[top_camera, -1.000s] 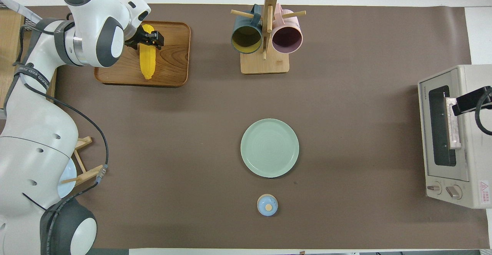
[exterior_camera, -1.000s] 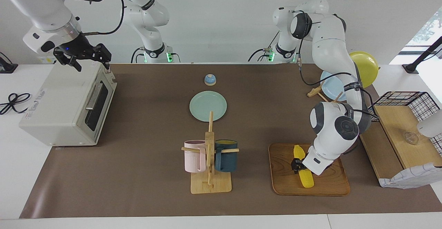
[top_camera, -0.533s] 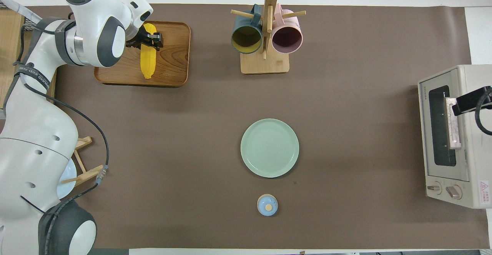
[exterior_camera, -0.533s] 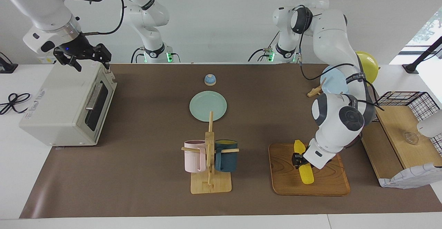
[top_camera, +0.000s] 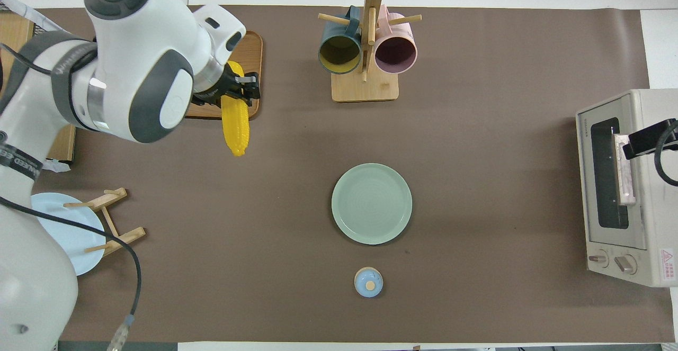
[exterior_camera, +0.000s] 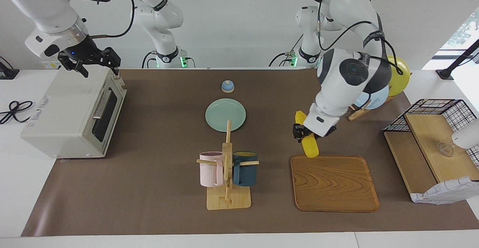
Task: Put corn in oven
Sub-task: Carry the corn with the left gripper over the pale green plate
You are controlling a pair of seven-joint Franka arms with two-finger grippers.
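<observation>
- Corn point(exterior_camera: 307, 137): clamped across its upper part in the left tool point(exterior_camera: 299, 132), held roughly level in the air, clear of the wooden tray point(exterior_camera: 334, 182).
- Seen from overhead, corn point(top_camera: 234, 123) over the tray's edge nearest the robots and the brown bench mat just beside it; left tool point(top_camera: 239, 87) crossing the cob near its top end, the longer part sticking out below the grip.
- Done, judging by the scene: pick-up complete, cob off the tray and carried in the air.
- Left: the whole trip to the oven point(exterior_camera: 71, 111) at the right arm's end of the bench, well apart from the corn, with the green plate point(exterior_camera: 225, 114) and the mug rack point(exterior_camera: 227, 173) between the 2.
- Oven door point(exterior_camera: 106, 107) shut, so still to be opened before anything goes on the rack inside.
- Right tool point(exterior_camera: 89, 61) spread wide, holding nothing, over the oven's top edge above the door, near the door's bar handle point(exterior_camera: 100, 104); looks placed for the door job.
- Likely hand-over or long reach needed, given the gap between cob and oven.
</observation>
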